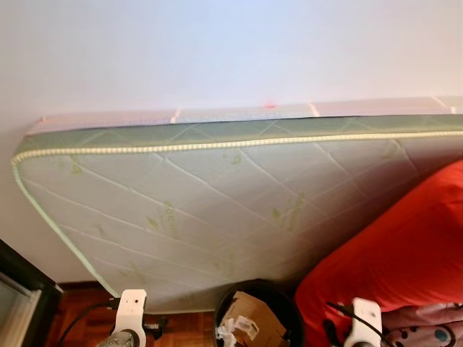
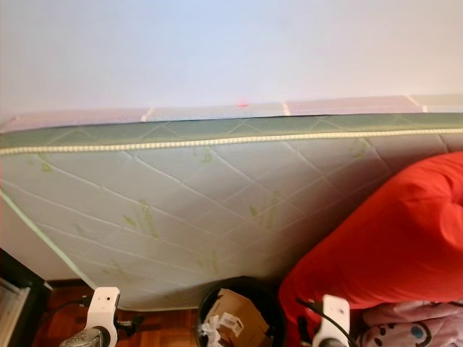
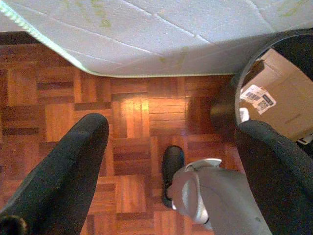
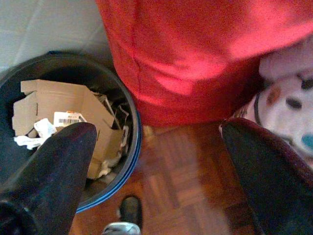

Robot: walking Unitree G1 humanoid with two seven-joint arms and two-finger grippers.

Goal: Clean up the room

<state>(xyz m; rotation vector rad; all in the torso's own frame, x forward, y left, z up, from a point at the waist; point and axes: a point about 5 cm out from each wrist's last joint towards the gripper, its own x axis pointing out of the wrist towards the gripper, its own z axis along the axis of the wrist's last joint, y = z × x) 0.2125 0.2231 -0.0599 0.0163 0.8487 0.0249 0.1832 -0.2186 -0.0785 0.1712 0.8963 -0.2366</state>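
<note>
A black bin [image 1: 257, 311] holding cardboard [image 4: 73, 117] is seen at the bottom centre, cut off by the frame edge. It is flanked by a leaning mattress [image 1: 217, 210] and red cushion [image 1: 391, 260]. Left gripper [image 3: 166, 161] and right gripper [image 4: 156, 161] are spread wide over bare parquet [image 3: 132, 122].

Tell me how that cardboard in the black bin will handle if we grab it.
The cardboard looks thin, creased and torn, so it is probably light and would likely bend or crumple under the fingers. It lies loose among paper scraps in the black bin, so scraps may come up with it. Its labelled face looks smooth, so it might slip.
</note>
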